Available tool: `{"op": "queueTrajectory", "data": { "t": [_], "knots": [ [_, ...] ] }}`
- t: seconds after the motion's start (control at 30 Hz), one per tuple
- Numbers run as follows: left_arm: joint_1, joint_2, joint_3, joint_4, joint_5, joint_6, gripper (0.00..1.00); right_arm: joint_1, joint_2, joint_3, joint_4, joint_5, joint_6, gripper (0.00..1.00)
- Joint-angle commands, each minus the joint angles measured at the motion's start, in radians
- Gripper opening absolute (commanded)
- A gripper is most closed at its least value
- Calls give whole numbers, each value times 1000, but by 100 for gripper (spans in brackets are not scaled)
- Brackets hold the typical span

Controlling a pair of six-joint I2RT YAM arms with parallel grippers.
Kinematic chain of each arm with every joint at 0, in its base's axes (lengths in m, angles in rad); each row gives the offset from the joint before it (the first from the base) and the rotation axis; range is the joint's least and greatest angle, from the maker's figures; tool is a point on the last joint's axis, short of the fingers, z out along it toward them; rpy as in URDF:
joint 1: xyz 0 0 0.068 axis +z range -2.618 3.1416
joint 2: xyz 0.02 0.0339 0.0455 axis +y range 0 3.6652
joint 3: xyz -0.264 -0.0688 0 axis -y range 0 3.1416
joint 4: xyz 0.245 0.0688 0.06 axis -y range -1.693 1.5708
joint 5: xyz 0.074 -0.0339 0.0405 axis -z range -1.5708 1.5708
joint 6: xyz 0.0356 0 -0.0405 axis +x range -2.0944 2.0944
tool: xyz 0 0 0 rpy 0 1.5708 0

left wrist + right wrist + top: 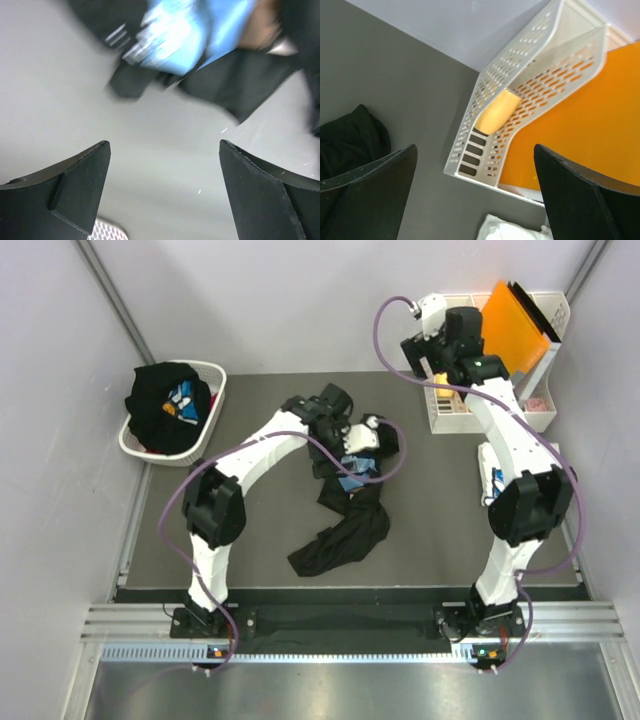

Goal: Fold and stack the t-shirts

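Left hand (164,150) hangs wide open and empty over the crumpled black tee (345,525) on the table (450,530) right of the basket (214,372), right hand (475,152) open, moving, further right, and a pinch into that heap could bunch layers and wreck the fold.

Dark grey table (450,540), pale walls (300,300) on three sides. Aluminium rail (130,620) along near edge, metal sheet (350,690) below it. Light even.
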Motion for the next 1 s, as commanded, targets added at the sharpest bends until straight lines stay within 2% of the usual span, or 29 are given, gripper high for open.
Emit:
{"op": "queueTrajectory", "data": {
  "t": [0.0, 0.17, 0.27, 0.47, 0.67, 0.77, 0.87, 0.97],
  "knots": [
    [70, -154, -38, 62, -67, -109, 94, -10, 133, 82, -63, -67, 83, 100],
    [171, -243, -160, 186, -233, -216, 94, -16, 242, 131, -152, -193, 97, 97],
    [211, -271, -193, 182, -224, -225, 94, -16, 282, 142, -192, -247, 94, 96],
    [222, -312, -233, 194, -236, -189, 93, -22, 352, 162, -287, -369, 76, 92],
    [221, -315, -230, 198, -244, -167, 93, -19, 339, 152, -382, -538, 36, 91],
    [221, -311, -230, 203, -242, -165, 93, -19, 348, 142, -414, -538, 24, 91],
    [221, -308, -230, 211, -228, -165, 93, -21, 366, 118, -433, -540, 11, 85],
    [222, -303, -224, 209, -225, -172, 93, -21, 386, 106, -436, -560, 7, 74]
  ]
}}
